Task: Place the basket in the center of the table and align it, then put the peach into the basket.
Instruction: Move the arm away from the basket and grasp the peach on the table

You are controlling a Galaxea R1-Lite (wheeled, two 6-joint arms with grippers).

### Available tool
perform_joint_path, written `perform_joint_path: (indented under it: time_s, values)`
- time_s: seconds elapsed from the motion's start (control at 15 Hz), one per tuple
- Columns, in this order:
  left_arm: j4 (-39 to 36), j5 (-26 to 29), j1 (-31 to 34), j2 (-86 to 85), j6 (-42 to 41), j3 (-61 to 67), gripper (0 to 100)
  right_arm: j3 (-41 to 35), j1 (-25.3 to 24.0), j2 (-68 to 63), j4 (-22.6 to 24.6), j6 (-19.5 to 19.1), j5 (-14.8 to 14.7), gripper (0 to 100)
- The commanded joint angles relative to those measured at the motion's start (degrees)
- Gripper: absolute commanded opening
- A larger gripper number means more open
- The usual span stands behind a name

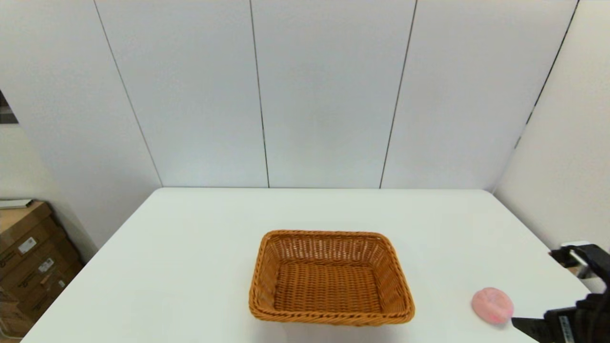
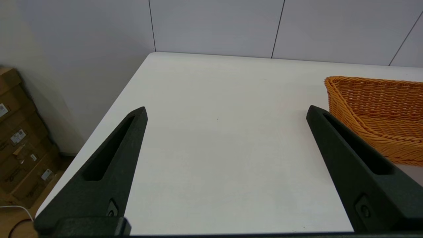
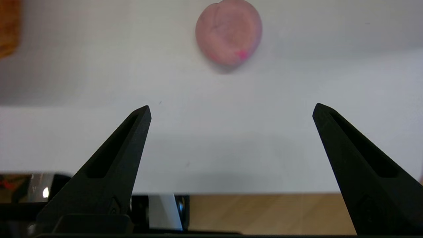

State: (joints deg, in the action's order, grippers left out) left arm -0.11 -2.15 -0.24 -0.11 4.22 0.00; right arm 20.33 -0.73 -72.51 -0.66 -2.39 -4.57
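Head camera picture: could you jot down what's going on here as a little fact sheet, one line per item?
basket: empty, upright, near the middle of the table, long sides square to the front edge
peach: on the table, right of the basket, apart from it
right gripper: open, at the table's right front edge, aimed at the peach, not touching it
left gripper: open, holding nothing, out of this picture, at the table's front edge left of the basket
cardboard boxes: on the floor left of the table
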Motion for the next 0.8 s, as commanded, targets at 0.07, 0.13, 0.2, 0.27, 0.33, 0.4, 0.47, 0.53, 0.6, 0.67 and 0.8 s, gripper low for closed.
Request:
perform_joint_path:
  time_s: [0.07,0.13,0.2,0.27,0.33,0.4,0.47,0.53,0.6,0.67,0.8]
  values:
    - [-0.07,-0.05,-0.02,0.02,0.18,0.0,100,2.52,0.12,-32.26,17.97,-0.42,-1.76,100]
    - [0.02,-0.05,-0.02,0.02,0.18,0.0,100,3.04,0.12,-33.84,18.32,-0.42,-1.76,100]
    - [-0.07,0.04,-0.02,0.02,0.09,0.0,100,4.1,0.12,-35.24,18.32,-0.42,-1.84,100]
    - [0.02,0.04,-0.02,0.02,0.18,0.0,100,4.89,0.12,-36.21,18.32,-0.34,-1.84,100]
    - [-0.07,0.04,-0.02,0.02,0.18,0.0,100,5.59,0.12,-36.56,18.32,-0.25,-1.84,100]
    - [0.02,0.04,-0.02,0.02,0.18,0.0,100,6.3,0.12,-36.3,18.32,-0.16,-1.93,100]
    - [-0.07,0.04,-0.02,0.02,0.18,0.0,100,6.74,0.29,-35.77,18.24,-0.07,-2.02,100]
    - [-0.07,0.04,-0.02,0.02,0.18,0.0,100,6.82,0.29,-34.72,17.97,-0.07,-2.37,100]
    - [-0.07,-0.05,-0.02,0.02,0.18,0.0,100,6.74,0.29,-34.37,18.24,0.02,-3.43,0]
    - [-0.07,0.04,-0.02,0.02,0.18,0.0,100,6.82,0.29,-34.19,18.32,0.02,-4.22,0]
    - [-0.07,0.04,-0.02,0.02,0.18,0.0,100,6.65,0.29,-33.4,18.24,0.02,-4.22,0]
